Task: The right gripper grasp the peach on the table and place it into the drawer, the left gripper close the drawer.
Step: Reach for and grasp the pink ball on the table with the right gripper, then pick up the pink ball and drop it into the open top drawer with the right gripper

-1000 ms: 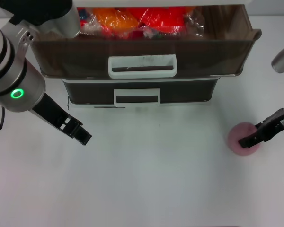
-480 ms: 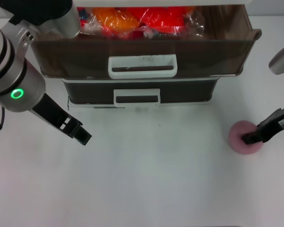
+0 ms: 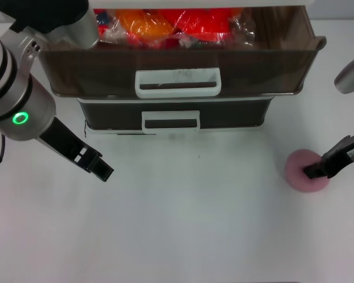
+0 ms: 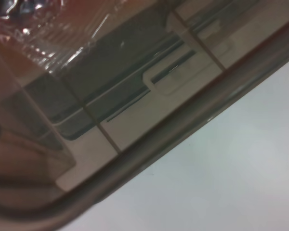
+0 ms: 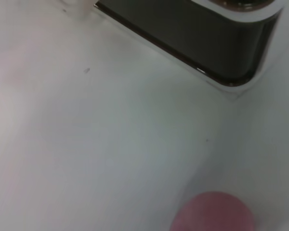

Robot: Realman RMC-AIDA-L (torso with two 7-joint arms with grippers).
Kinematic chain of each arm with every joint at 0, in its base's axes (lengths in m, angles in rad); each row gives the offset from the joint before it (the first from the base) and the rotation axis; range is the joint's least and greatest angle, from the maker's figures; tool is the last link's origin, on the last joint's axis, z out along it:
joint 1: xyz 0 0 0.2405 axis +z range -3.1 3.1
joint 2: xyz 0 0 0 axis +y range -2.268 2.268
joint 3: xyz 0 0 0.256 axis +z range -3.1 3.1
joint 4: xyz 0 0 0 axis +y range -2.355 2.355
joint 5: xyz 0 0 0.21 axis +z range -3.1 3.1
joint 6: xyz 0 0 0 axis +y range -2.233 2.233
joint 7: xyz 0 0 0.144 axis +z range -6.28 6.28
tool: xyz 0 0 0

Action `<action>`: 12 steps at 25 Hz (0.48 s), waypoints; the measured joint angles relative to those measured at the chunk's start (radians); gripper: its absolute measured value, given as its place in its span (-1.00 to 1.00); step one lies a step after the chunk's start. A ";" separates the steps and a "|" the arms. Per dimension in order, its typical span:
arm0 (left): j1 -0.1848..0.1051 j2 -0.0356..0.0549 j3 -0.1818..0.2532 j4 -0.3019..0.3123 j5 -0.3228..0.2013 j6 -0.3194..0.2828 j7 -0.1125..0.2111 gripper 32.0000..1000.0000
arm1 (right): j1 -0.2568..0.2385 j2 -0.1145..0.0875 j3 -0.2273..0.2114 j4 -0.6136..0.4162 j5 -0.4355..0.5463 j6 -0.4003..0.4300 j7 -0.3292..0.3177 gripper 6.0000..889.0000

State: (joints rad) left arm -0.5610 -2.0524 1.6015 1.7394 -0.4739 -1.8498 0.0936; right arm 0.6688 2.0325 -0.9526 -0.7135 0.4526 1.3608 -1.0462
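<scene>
Bare table (image 3: 194, 224) btwn arms, drawer (image 3: 177, 71) apparently open, packets (image 3: 177, 26) inside

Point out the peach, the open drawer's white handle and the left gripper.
peach (image 3: 301, 175): head view, on its pink top, left of the black fingers.
drawer handle (image 3: 177, 91): head view, on the loop's lower bar.
left gripper (image 3: 104, 171): head view, at its black fingertips.

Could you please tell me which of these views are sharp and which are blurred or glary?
Head view: sharp, evenly lit, soft shadow under the round pale pink peach. Left wrist view: blurred, looking through the translucent brown plastic drawer. Right wrist view: soft, the peach out of focus.
</scene>
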 joint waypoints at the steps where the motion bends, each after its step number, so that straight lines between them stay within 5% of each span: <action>1: 0.000 0.0000 0.000 0.000 0.000 0.000 0.000 0.59 | 0.000 0.000 0.000 -0.001 0.000 0.000 0.000 -0.65; 12: 0.000 0.0000 0.000 -0.001 0.000 0.000 0.000 0.59 | 0.000 0.000 0.000 -0.010 0.000 0.006 0.000 -0.81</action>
State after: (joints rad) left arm -0.5614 -2.0524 1.6015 1.7379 -0.4739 -1.8499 0.0937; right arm 0.6688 2.0325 -0.9526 -0.7231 0.4524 1.3672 -1.0462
